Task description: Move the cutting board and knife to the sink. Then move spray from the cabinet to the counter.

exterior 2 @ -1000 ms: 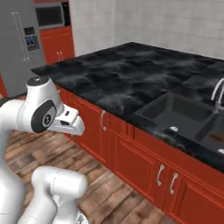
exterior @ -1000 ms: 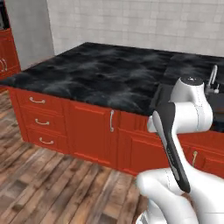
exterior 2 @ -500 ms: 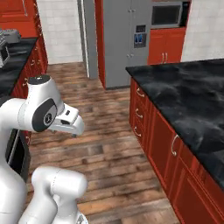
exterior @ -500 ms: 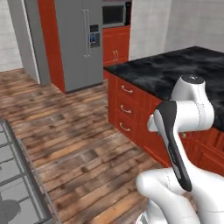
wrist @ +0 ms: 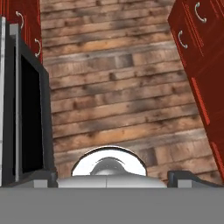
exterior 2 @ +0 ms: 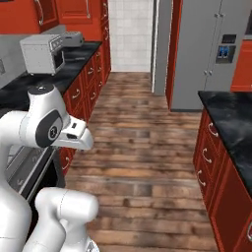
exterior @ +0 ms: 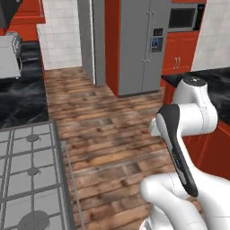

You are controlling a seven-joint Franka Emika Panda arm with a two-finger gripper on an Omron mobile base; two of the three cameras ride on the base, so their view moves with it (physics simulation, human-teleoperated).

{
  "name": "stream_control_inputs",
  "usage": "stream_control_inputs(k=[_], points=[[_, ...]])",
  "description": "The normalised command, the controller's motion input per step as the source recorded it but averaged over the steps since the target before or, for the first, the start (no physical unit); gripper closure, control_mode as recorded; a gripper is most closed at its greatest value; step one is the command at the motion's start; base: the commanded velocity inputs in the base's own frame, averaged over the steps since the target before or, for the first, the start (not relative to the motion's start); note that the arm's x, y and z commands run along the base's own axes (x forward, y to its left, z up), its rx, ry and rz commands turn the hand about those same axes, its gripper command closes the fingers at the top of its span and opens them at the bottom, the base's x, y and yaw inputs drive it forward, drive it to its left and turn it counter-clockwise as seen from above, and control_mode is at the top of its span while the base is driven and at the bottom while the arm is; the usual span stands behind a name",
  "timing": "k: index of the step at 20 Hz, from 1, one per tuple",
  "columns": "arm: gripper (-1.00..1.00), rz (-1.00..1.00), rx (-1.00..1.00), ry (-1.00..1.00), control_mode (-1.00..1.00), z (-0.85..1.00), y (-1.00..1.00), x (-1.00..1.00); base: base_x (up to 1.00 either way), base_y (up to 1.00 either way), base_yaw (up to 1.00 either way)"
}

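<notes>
Gripper point(wrist: 113, 179) jaws stand wide apart in the hand view, with nothing between the two dark tips. It points down at the plank floor point(wrist: 122, 87).

That wooden floor point(exterior: 103, 130) is the largest thing in sight, running from the robot's base up to the fridge point(exterior: 139, 45). The fridge is a tall grey double-door unit with a dispenser panel in its right door, and it has red panelling on its left side. In the right base view the fridge point(exterior 2: 211, 54) stands at the far end of the aisle.

The counter point(exterior 2: 229, 115), black with faint white veining, lies in front of the fridge and to its right, over red drawers point(exterior 2: 209, 162) with short curved handles. In the left base view a corner of the counter point(exterior: 220, 90) shows just beside the fridge's right side.

Across the aisle from the fridge is a second black worktop point(exterior 2: 29, 83) above an oven point(wrist: 30, 118) with a dark glass door. A grey gas hob point(exterior: 27, 179) is set into this worktop.

A grey toaster oven point(exterior 2: 42, 54) sits on that far worktop. A microwave point(exterior: 182, 18) is built in to the fridge's right.
</notes>
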Motion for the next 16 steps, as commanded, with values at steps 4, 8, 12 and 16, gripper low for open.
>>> stream_control_inputs(k=[4, 8, 12, 16], points=[[-1.00, 0.00, 0.00, 0.00, 1.00, 0.00, 0.00, 0.00, 0.84, -0.16, 0.21], [-1.00, 0.00, 0.00, 0.00, 1.00, 0.00, 0.00, 0.00, 0.97, -0.12, 0.19], [-1.00, 0.00, 0.00, 0.00, 1.00, 0.00, 0.00, 0.00, 0.97, -0.28, 0.20], [-1.00, 0.00, 0.00, 0.00, 1.00, 0.00, 0.00, 0.00, 0.99, -0.44, 0.21]])
